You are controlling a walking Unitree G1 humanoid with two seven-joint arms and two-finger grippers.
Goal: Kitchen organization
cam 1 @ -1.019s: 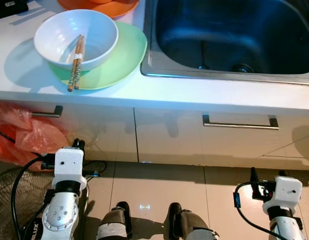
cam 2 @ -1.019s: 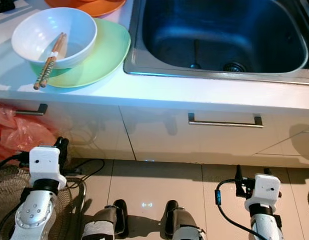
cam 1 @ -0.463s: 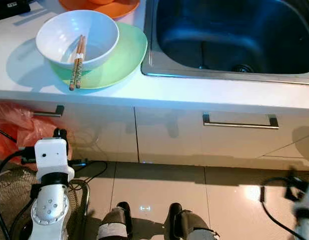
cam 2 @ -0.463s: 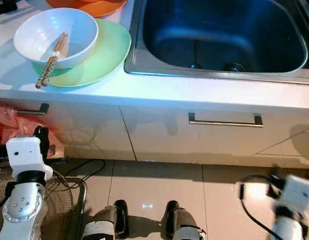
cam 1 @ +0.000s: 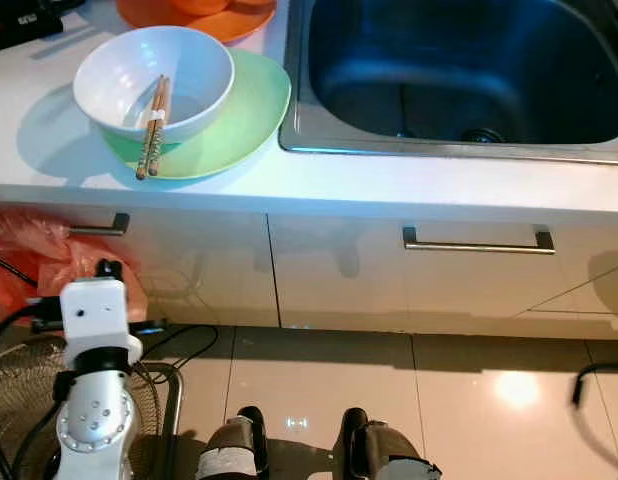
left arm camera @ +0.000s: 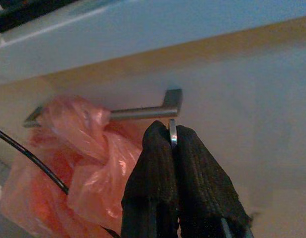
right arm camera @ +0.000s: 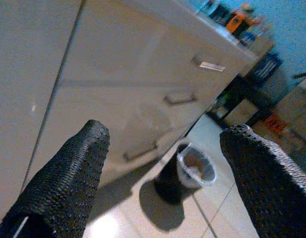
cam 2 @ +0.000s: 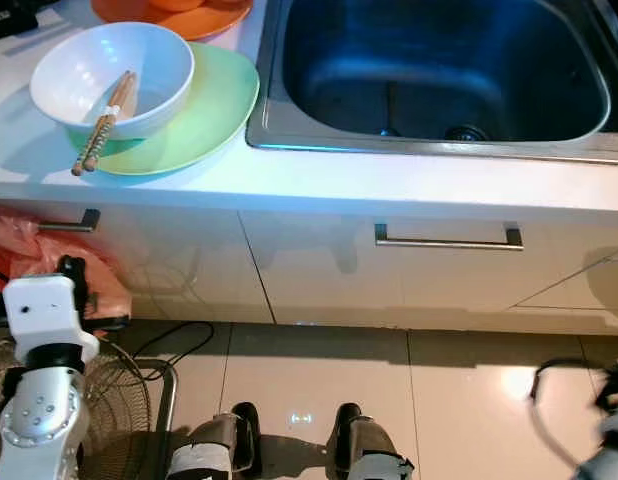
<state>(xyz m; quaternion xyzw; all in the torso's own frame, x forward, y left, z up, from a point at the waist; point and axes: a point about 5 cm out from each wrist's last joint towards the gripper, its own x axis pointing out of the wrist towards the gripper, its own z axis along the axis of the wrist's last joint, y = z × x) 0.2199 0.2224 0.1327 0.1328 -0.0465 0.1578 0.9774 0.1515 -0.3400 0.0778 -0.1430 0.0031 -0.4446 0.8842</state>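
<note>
Standing before the counter (cam 1: 319, 190), the robot has not yet reached for the white bowl (cam 1: 154, 80) with chopsticks (cam 1: 152, 128) on the green plate (cam 1: 244, 115) beside the sink (cam 1: 449, 70). Its left gripper (left arm camera: 173, 148) hangs low with fingers pressed together, possibly on a thin metal sliver, and the right gripper (right arm camera: 163, 173) is spread wide; next, an arm likely needs raising to the bowl.

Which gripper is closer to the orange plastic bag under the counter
The left. The left gripper, fingers shut, hangs low right beside the orange plastic bag by the cabinet handle. The right gripper, fingers open, is far off on the other side, facing other cabinets.

orange plate (cam 1: 204, 14) cut off by the frame's top, right arm (cam 2: 611, 425) blurred at the edge
</note>
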